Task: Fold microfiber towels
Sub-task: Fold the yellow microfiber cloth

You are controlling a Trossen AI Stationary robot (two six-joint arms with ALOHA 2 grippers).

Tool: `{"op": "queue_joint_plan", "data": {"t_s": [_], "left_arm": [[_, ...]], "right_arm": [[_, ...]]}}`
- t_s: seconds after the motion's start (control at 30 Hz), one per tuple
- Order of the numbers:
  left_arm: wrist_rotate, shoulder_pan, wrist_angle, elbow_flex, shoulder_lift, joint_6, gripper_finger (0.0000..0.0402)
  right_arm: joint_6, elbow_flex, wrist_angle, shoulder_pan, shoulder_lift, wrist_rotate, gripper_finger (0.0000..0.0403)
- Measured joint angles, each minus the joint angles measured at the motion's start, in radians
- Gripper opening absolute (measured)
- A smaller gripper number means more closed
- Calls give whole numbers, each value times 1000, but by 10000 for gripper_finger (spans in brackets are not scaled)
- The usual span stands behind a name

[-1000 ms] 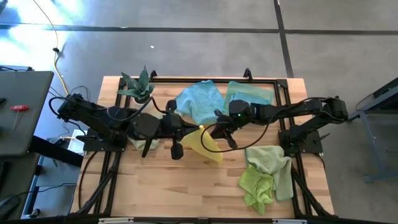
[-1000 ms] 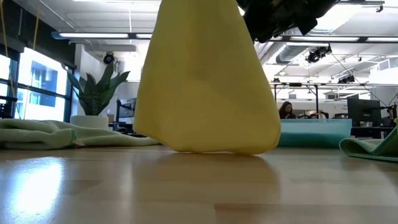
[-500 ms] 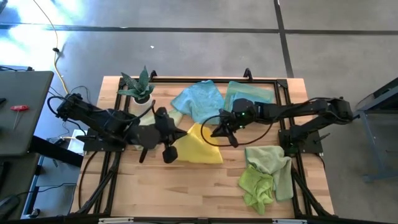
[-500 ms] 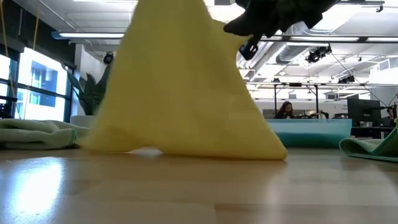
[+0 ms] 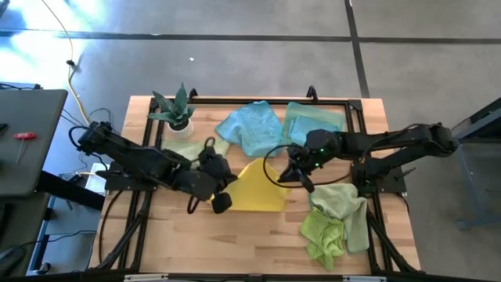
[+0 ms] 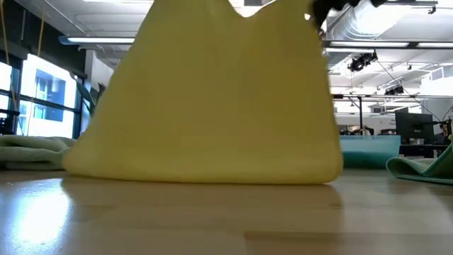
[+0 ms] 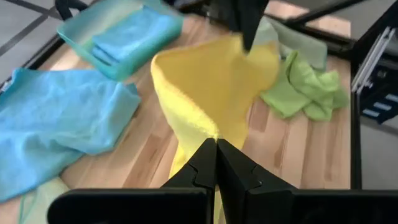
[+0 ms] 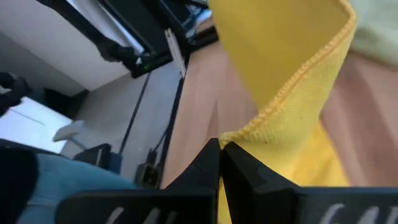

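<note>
Both arms hold the yellow towel [image 5: 254, 190] up at mid-table, its lower edge on the wood. The left gripper [image 7: 216, 155] pinches its left corner, the right gripper [image 8: 220, 153] its right. Blue towels [image 5: 250, 129] lie behind, green ones [image 5: 333, 219] at right.

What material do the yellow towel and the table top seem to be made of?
The yellow towel looks like soft microfiber cloth: matte, with a fine nap and a stitched hem, and it drapes in loose folds where the left pincer and right pincer pinch it. The table top looks like light wood planks, probably sealed, since the low view shows a faint sheen.
</note>
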Motion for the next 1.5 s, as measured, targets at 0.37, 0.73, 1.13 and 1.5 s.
{"op": "queue_joint_plan", "data": {"t_s": [0.37,0.73,1.13,1.5], "left_arm": [[-92,49,29,0,34,102,0],[-88,87,177,0,-15,321,0],[-89,287,178,2,-58,568,0],[19,367,200,1,-143,597,0]], "right_arm": [[-175,406,-609,69,20,263,0],[-276,497,-807,12,69,356,0],[-510,516,-781,-217,109,353,0],[-550,730,-818,-265,203,324,0]]}}
